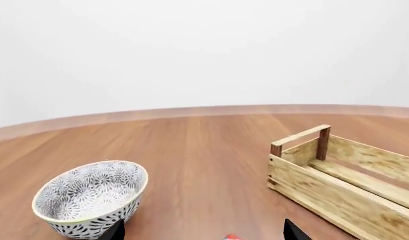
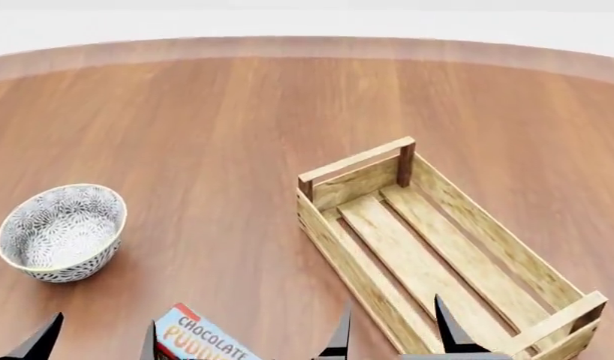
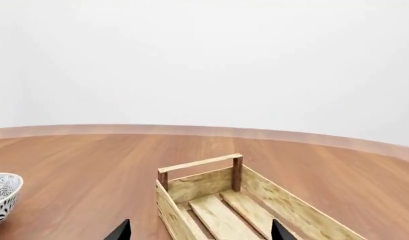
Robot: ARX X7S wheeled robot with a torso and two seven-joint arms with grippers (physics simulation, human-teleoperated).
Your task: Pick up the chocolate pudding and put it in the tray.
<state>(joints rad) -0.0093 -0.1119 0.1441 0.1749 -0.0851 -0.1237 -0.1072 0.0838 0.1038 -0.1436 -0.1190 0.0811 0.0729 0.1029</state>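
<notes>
The chocolate pudding (image 2: 200, 338) is a small carton with a light-blue face, orange lettering and red trim. It lies on the table at the near edge of the head view, partly cut off. Only a red corner of it (image 1: 232, 237) shows in the left wrist view. The tray (image 2: 439, 253) is a long light-wood slatted crate, empty, right of centre; it also shows in the left wrist view (image 1: 344, 187) and the right wrist view (image 3: 244, 205). My left gripper (image 2: 97, 341) is open, its fingertips wide apart just left of the pudding. My right gripper (image 2: 392, 337) is open over the crate's near left side.
A grey-white patterned round bowl (image 2: 61, 232) stands at the left, empty, close beside the left fingertip; it shows in the left wrist view (image 1: 91, 197) too. The brown wooden table (image 2: 227, 127) is round, with its far edge (image 2: 287, 46) curving against a white background.
</notes>
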